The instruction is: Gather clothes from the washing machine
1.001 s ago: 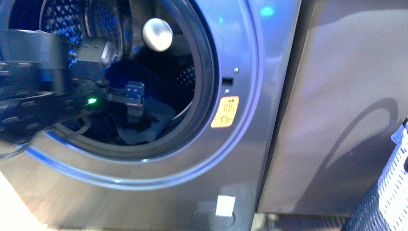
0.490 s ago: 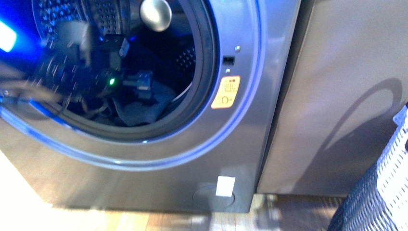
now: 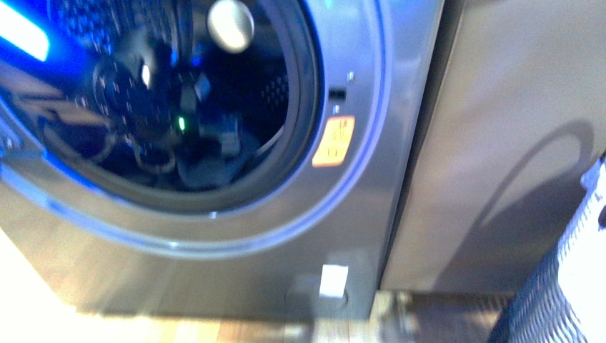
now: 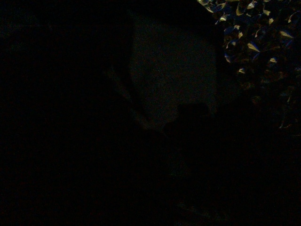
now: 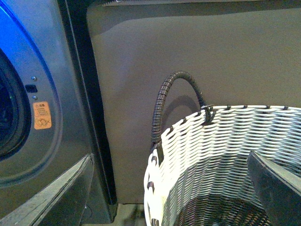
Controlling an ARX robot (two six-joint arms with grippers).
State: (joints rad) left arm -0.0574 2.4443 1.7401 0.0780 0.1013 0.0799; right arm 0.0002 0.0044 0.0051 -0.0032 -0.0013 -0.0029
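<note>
The grey washing machine [image 3: 371, 143] fills the front view, its round porthole open and an orange sticker [image 3: 333, 141] beside it. It also shows in the right wrist view [image 5: 47, 70]. My left arm reaches into the drum; its gripper [image 3: 227, 139] is open just above the dark blue clothes [image 3: 204, 170] lying at the drum's bottom. The frame is blurred. The left wrist view is dark. My right gripper [image 5: 174, 188] is open and empty, its fingers [image 5: 61, 197] spread over the rim of the woven basket [image 5: 225, 141].
The grey-white woven basket [image 3: 564, 286] with a dark handle [image 5: 164, 103] stands right of the machine, before a grey panel [image 3: 500, 143]. A round metal knob [image 3: 230, 25] shows at the drum's top. Wooden floor [image 3: 214, 330] lies below.
My left arm has pushed deeper into the drum, toward the right and down to the clothes. The camera view has shifted and blurred.
</note>
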